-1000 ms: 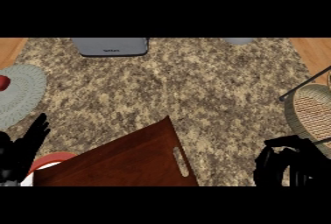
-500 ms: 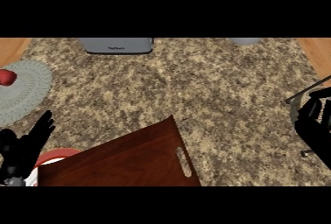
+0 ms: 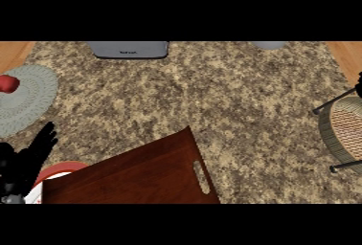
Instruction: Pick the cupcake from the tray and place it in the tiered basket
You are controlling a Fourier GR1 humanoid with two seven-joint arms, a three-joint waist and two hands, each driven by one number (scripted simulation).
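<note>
The brown wooden tray (image 3: pixel 141 174) lies at the lower middle of the head view, and its visible part is bare. No cupcake shows anywhere. The tiered basket (image 3: pixel 345 128), wicker in a black wire frame, is cut off by the right edge. My left hand (image 3: pixel 21 160) rests at the lower left beside the tray, open with its fingers up. Of my right hand, only a dark sliver (image 3: pixel 360 79) shows at the right edge above the basket. What it holds is hidden.
A pale green round plate (image 3: pixel 28 103) with a red object (image 3: pixel 7 83) lies at the far left. A grey appliance (image 3: pixel 129 49) and a grey vessel (image 3: pixel 268 45) stand at the back edge. A red-rimmed white dish (image 3: pixel 60 170) pokes out under the tray's left side.
My right hand rose from the lower right to the basket, then slid almost fully out past the right edge. The basket's wicker is uncovered again. My left hand stayed put.
</note>
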